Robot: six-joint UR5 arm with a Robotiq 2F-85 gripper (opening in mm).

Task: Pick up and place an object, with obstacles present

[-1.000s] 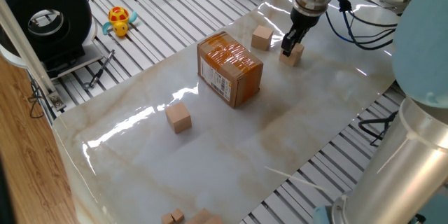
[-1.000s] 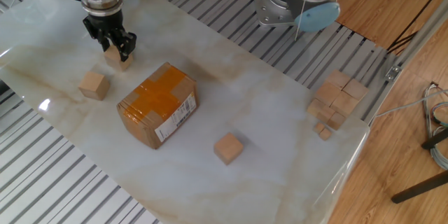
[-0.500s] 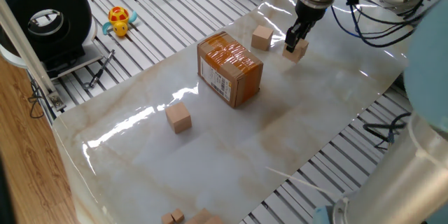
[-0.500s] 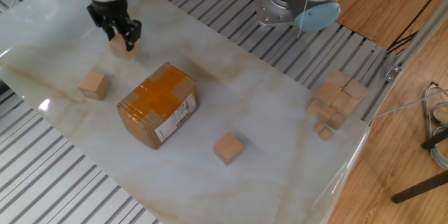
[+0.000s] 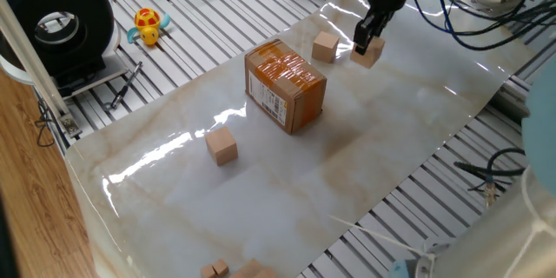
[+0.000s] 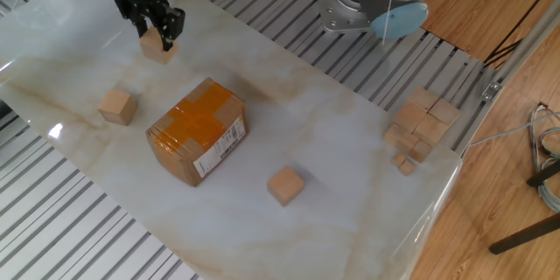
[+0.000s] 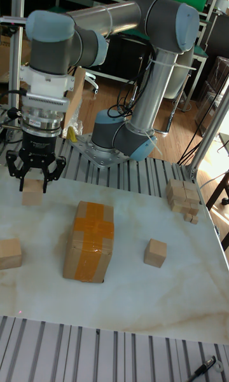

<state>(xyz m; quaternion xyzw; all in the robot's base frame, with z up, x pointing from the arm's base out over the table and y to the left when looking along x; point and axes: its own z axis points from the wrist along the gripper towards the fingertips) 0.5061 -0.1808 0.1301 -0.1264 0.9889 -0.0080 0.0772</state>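
In one fixed view we see the claw (image 5: 368, 42) closed on a cube (image 5: 370, 51), held clear of the marbled surface (image 5: 391, 156) at its far end. A second cube (image 5: 325, 47) sits just beside it to the left, on the surface. The box (image 5: 286, 84) stands nearer the middle, its orange tape facing up. A third cube (image 5: 221, 147) lies well apart toward the near left. A yellow toy (image 5: 148, 26) rests on the slatted table beyond the sheet.

In the other fixed view we find the claw (image 6: 155, 37) at the top left, its fingers (image 6: 140, 28) gripping the cube (image 6: 157, 45) from both sides. Below it the second cube (image 6: 117, 106) lies left of the box (image 6: 198, 130), whose white label faces the camera. The third cube (image 6: 286, 185) is to the box's lower right. A pile of blocks (image 6: 420, 125) sits at the right edge.

In the tall fixed view we look head-on: the claw (image 7: 34, 181) hangs from the arm (image 7: 127, 20), clamping the cube (image 7: 32, 192) behind and left of the box (image 7: 90, 241). The second cube (image 7: 9, 253) is at the left edge, the third cube (image 7: 155, 253) right of the box.
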